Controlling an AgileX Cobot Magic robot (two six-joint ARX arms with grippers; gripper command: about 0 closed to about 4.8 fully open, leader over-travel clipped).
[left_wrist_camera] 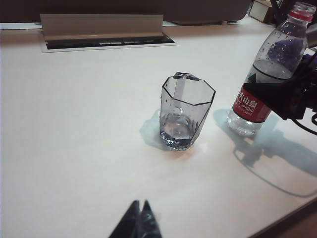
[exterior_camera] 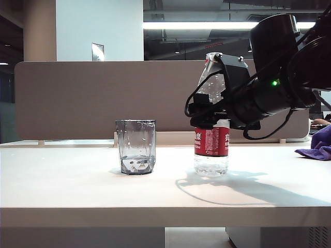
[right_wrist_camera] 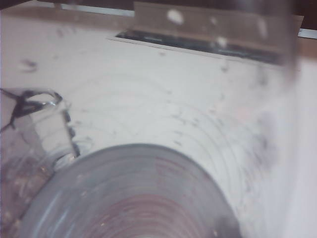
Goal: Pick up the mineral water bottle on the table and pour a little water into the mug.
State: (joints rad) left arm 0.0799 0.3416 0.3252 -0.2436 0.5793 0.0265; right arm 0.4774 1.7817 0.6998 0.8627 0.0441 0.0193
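Exterior view: off-white table [exterior_camera: 77, 181], grey partition [exterior_camera: 67, 98].

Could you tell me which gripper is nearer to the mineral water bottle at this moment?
Right. The right gripper sits around the mineral water bottle; the left gripper is shut, well away beyond the mug.

Table [exterior_camera: 62, 191] carries mug [exterior_camera: 136, 146], bottle [exterior_camera: 211, 147], purple cloth [exterior_camera: 318, 144]

Right pincer [exterior_camera: 209, 116] level — mid-air, state unclear, left pincer [left_wrist_camera: 139, 218] closed
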